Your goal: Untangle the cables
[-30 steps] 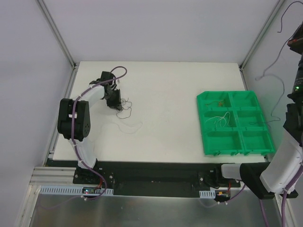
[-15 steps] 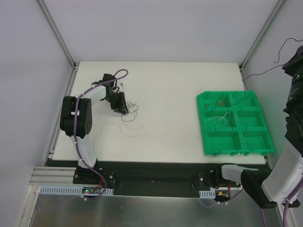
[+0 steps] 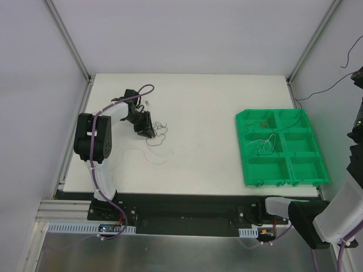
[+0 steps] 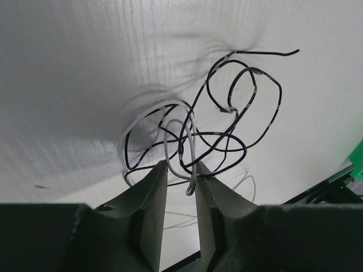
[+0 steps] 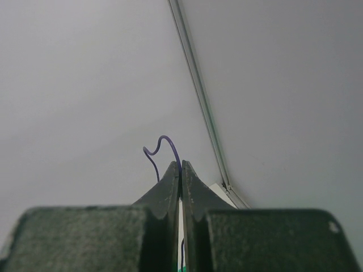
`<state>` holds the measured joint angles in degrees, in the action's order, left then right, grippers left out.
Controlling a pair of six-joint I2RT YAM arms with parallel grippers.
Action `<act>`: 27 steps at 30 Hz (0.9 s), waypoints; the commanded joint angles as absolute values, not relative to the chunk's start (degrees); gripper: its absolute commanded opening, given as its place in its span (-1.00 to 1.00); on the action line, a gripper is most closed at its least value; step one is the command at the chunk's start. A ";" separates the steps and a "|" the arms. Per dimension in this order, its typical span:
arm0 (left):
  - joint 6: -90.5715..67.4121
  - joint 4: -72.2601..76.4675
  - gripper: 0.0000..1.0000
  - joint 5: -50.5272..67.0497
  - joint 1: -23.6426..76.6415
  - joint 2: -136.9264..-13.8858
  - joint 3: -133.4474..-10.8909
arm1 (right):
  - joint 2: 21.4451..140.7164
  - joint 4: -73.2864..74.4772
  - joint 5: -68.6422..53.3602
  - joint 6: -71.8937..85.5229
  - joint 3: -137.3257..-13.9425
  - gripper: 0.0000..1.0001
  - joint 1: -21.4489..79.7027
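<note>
A small loopy knot of black and whitish cables (image 3: 159, 132) lies on the white table at the left; it fills the left wrist view (image 4: 215, 122). My left gripper (image 3: 148, 131) is down at the knot, jaws a narrow gap apart, with a whitish loop (image 4: 191, 184) hanging between the fingertips (image 4: 180, 170), not pinched. My right gripper (image 5: 181, 165) is shut on a thin dark strand (image 5: 165, 141) and held high at the far right (image 3: 358, 76). That strand (image 3: 323, 89) runs down to the green tray.
A green tray (image 3: 240, 136) with six compartments sits at the right; whitish wires (image 3: 265, 144) lie in one, a small orange bit (image 3: 264, 120) in another. A loose whitish strand (image 3: 152, 154) lies near the knot. The enclosure frame post (image 5: 198, 85) is close.
My left gripper moved right and nearer, and the knot shifted with it. My right gripper sank a little and shifted, still holding the dark strand.
</note>
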<state>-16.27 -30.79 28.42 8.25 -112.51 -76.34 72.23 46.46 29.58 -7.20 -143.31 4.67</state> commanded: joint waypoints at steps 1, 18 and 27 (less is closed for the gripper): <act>-16.00 -31.99 -0.50 29.00 8.09 -111.62 -77.52 | 71.11 42.89 30.58 -10.63 -141.42 -0.99 5.01; -16.08 -31.99 -0.49 29.97 8.09 -112.32 -77.61 | 68.21 37.01 30.77 -9.15 -143.89 -0.99 5.10; -16.00 -31.99 -0.49 29.36 8.09 -112.15 -77.34 | 67.06 35.07 34.10 -13.35 -145.02 -0.99 6.68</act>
